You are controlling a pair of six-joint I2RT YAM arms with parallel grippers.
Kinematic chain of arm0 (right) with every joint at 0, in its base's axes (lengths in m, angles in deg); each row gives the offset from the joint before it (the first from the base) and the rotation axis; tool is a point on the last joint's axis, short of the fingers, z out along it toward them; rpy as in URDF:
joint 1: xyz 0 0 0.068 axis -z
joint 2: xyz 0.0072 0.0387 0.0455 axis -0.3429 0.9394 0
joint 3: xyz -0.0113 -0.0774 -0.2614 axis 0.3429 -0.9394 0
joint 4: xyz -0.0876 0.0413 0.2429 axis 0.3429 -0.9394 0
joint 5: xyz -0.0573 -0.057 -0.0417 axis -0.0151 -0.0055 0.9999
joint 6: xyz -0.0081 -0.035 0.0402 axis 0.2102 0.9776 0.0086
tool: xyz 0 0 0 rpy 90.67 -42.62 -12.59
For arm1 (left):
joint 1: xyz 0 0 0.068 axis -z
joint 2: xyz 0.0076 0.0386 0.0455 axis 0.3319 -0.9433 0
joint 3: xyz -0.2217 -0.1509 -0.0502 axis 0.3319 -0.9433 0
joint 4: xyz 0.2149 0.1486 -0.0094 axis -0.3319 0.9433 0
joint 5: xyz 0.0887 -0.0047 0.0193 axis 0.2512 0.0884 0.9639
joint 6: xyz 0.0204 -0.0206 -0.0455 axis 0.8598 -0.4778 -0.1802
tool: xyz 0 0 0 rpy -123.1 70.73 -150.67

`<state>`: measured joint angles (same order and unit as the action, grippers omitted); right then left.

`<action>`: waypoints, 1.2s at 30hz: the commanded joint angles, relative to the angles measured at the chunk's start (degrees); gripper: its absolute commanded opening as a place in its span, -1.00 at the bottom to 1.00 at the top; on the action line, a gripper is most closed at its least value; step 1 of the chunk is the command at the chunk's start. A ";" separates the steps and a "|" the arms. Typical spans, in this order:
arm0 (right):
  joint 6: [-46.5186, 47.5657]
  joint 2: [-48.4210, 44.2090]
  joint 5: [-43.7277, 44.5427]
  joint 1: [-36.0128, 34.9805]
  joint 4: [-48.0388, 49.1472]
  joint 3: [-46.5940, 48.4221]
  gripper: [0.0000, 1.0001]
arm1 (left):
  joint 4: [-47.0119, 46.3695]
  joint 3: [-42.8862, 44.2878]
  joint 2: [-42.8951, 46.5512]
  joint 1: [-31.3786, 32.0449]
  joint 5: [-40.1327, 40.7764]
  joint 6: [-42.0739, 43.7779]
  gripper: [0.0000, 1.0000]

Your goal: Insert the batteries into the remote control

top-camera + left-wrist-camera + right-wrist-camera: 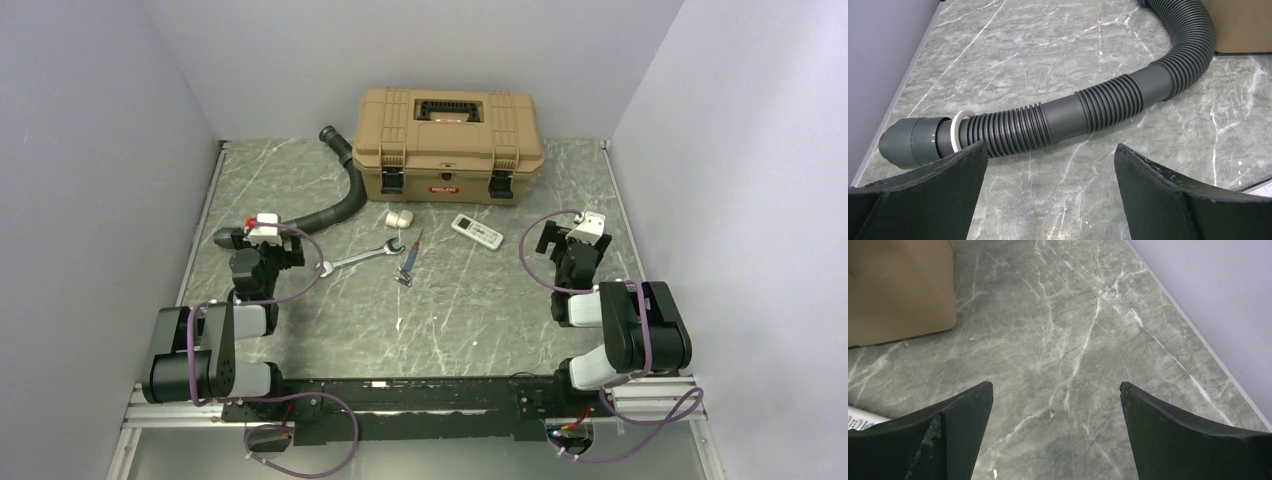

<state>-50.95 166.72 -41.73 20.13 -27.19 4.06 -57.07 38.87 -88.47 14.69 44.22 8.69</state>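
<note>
Lying right of centre on the desk (450, 320), the remote control (477, 232) sat left of the empty, wide-spread right hand (1055, 385); the left hand (1050, 146) gaped too, well apart.

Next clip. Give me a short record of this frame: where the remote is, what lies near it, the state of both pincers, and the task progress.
remote control: lying flat in front of the toolbox, towards its right end
nearby: stubby white piece, wrench, corrugated hose
left pincer: open, empty, over the hose's capped end
right pincer: open, empty, to the right of the remote control
batteries: none that I can pick out
progress: remote control untouched
</note>
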 commanded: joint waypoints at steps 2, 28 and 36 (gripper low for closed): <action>-0.80 0.13 -0.21 0.27 3.04 -0.18 1.00 | -2.47 1.34 0.26 0.12 -0.81 0.63 0.98; -8.16 -22.94 -5.68 0.28 -28.37 4.98 1.00 | -3.30 0.91 0.32 3.78 6.46 1.63 0.98; -20.67 -25.21 -1.87 0.25 -48.39 12.80 1.00 | 20.29 10.58 7.80 11.22 23.87 0.79 0.98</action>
<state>-66.36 141.04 -43.48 20.15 -64.54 12.52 -54.08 39.64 -85.89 22.85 58.09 10.13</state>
